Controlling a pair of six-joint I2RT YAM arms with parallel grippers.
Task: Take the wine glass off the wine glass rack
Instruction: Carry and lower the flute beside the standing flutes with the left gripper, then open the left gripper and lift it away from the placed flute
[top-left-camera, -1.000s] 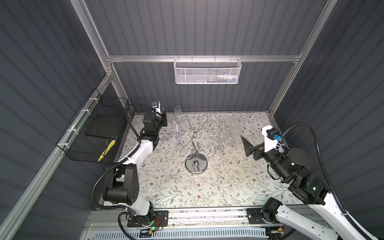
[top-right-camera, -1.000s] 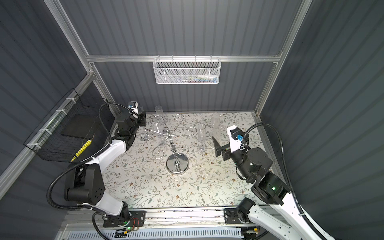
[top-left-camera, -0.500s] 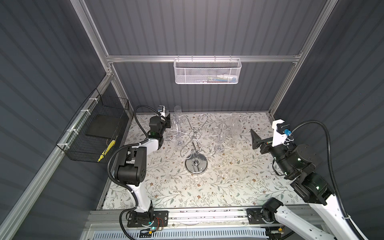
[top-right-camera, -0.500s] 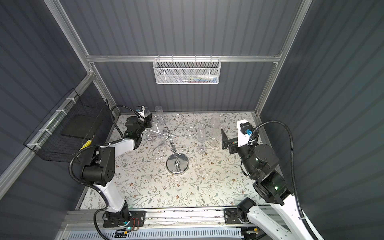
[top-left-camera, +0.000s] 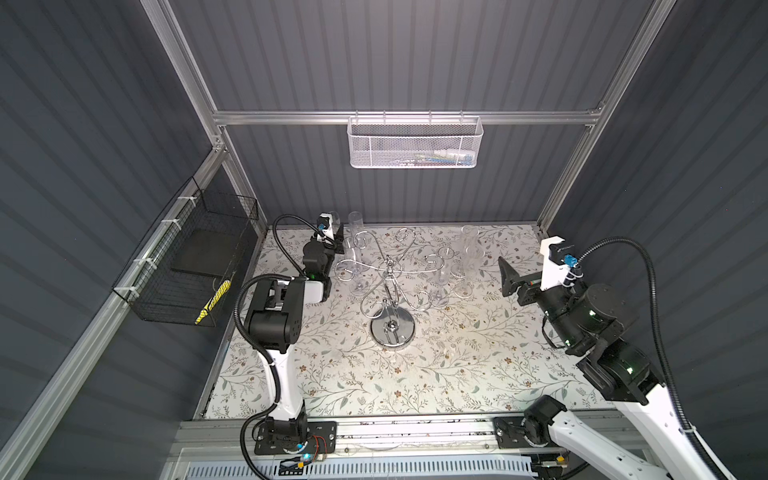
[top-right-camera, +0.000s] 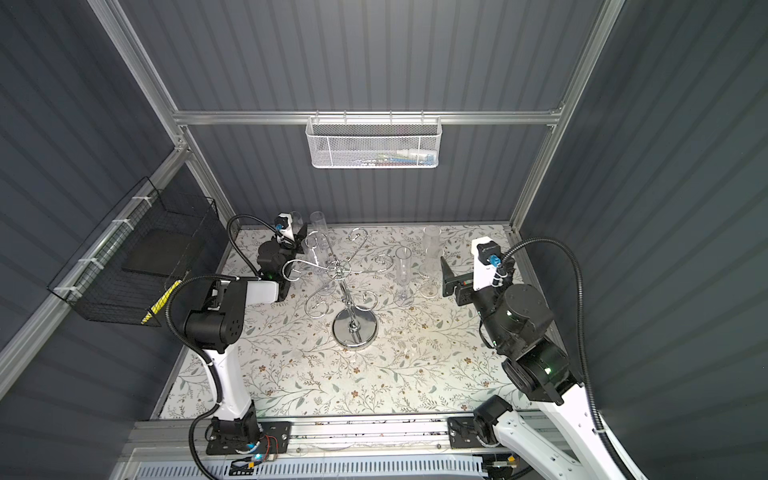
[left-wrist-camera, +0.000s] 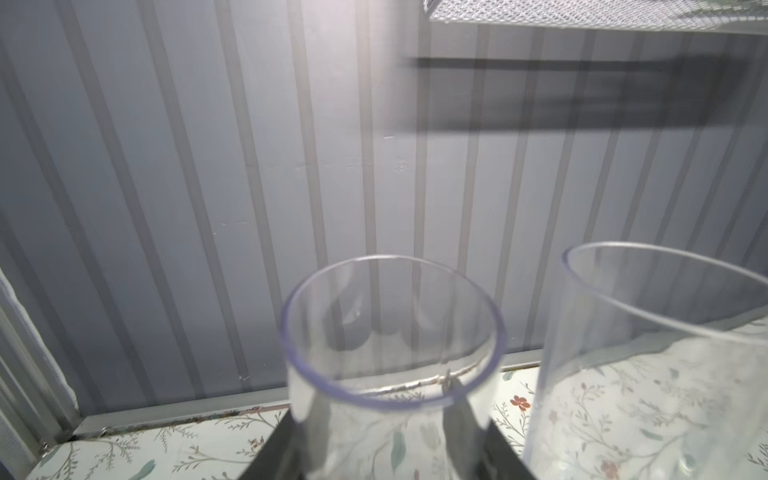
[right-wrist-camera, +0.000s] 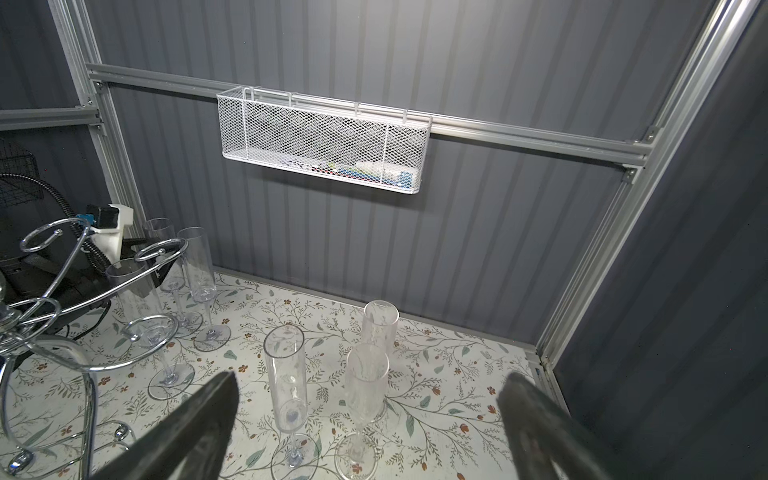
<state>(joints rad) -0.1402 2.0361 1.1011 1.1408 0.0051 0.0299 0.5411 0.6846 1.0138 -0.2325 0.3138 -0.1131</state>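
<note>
"At the far left corner of the worktop (top-left-camera: 457, 374), how much room is there?" the first asks.

"Little," the second answers. "The left gripper (left-wrist-camera: 376, 403) sits close to the back wall and the left edge, with the black basket (top-left-camera: 187, 266) on the left wall beside it. A second glass (left-wrist-camera: 648, 353) stands just beside the one it holds, and an arm of the rack (top-left-camera: 392, 329) curls near both."

"And the open room?"

"Along the near edge. The rack's round base stands at the middle of the worktop, and from there to the front rail the floral cover lies bare. The right side is narrower: a trio (right-wrist-camera: 286, 374) of glasses stands between the rack and the right gripper (right-wrist-camera: 369, 380)."

"What does the left one hold?"

"The glass (left-wrist-camera: 392, 353), upright and off the rack. The fingers (left-wrist-camera: 465, 419) are partway in and press its wall from both sides below the rim. Whether its foot touches the worktop cannot be told."

"The right one?"

"Spread as wide as it goes, touching nothing. It hangs above the worktop by the right edge, near the trio yet apart from it. The white basket (top-left-camera: 415, 143) hangs high on the back wall, well above both."
</note>
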